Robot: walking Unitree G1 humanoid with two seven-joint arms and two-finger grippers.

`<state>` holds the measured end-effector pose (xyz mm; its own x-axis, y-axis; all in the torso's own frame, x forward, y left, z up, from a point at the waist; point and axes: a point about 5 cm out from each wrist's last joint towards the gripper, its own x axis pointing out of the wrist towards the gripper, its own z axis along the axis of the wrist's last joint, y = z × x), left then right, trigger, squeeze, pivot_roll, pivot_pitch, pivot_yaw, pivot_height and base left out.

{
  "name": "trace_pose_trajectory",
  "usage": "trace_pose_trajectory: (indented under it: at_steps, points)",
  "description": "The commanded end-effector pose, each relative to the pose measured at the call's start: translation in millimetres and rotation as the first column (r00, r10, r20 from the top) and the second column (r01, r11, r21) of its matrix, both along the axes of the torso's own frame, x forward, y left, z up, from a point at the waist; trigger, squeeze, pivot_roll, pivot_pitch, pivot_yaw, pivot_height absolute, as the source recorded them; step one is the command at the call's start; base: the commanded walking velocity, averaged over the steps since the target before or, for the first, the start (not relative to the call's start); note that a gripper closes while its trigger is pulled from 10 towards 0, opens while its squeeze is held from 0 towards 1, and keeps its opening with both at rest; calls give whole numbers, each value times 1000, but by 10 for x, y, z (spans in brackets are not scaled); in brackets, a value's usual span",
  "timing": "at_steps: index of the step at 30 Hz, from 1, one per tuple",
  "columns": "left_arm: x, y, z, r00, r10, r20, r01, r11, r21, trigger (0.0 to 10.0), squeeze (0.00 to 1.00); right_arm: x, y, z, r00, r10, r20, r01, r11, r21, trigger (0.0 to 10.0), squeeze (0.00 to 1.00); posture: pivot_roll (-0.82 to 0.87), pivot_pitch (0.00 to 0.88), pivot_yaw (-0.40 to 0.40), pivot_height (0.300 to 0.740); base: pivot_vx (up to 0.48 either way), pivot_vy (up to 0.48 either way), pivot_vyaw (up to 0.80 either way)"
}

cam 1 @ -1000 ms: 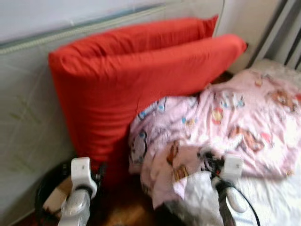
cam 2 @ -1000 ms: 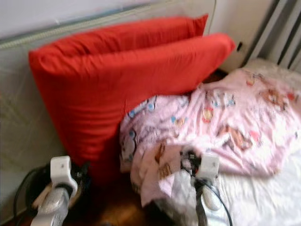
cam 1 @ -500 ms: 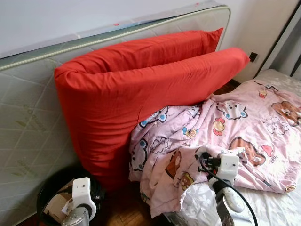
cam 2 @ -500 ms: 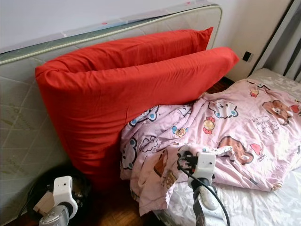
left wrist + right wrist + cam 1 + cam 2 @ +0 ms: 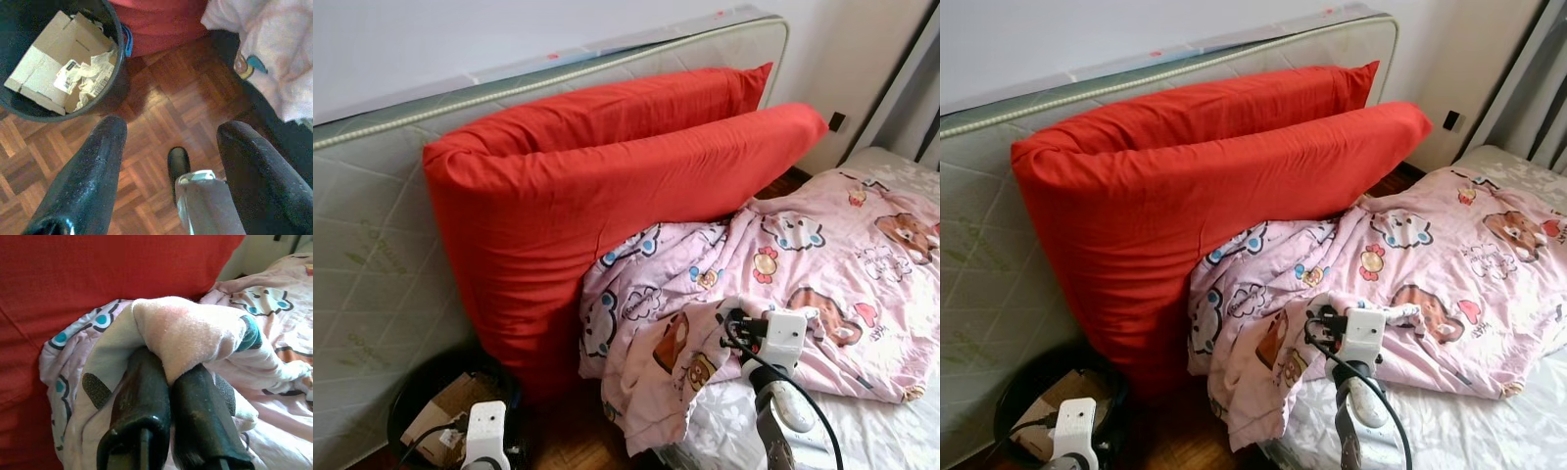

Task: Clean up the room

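Both grippers differ: right gripper (image 5: 166,382) jaws pinch the pink blanket; left gripper (image 5: 168,166) gapes above bare floor (image 5: 161,98).

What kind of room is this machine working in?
Most likely a bedroom: a bed with a pink cartoon-print blanket, one big folded red cushion leaning on an upright mattress, and a black waste bin on parquet floor.

Beneath my left pincer (image 5: 168,161), fingers spread, open parquet floor (image 5: 161,93) lay between the black bin (image 5: 113,29) and the bed edge. The bin, holding cardboard (image 5: 44,73), blocked one side; the red cushion (image 5: 597,186) walled off the mattress (image 5: 372,255) behind. The pink quilt (image 5: 822,264) draped over the bed's edge, around my right pincer (image 5: 168,382).
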<state>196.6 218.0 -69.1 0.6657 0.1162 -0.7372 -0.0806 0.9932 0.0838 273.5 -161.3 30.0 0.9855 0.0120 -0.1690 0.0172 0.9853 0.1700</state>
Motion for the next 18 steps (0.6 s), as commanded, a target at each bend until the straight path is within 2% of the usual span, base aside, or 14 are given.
trace_pose_trajectory:
  at_steps: [1, 4, 18]
  points:
    - [-117, -21, -69, 999, -4, -38, 5, 1000, 23, 10000, 0, 23, 45, 29, 1000, 8, 13, -8, 1000, 2, 10000, 0, -13, 63, -41, 740, 0, 0, 0]
    - [-175, -35, -100, 999, 19, -45, -18, 1000, 8, 10000, 0, 26, 82, 19, 1000, 16, 7, -16, 1000, -7, 10000, 0, -14, 69, -41, 740, 0, 0, 0]
    - [-218, -23, -114, 999, 5, -44, -4, 1000, 15, 10000, 0, 15, 77, -25, 1000, 16, -1, -16, 1000, -13, 10000, 0, -19, 61, -38, 740, 0, 0, 0]
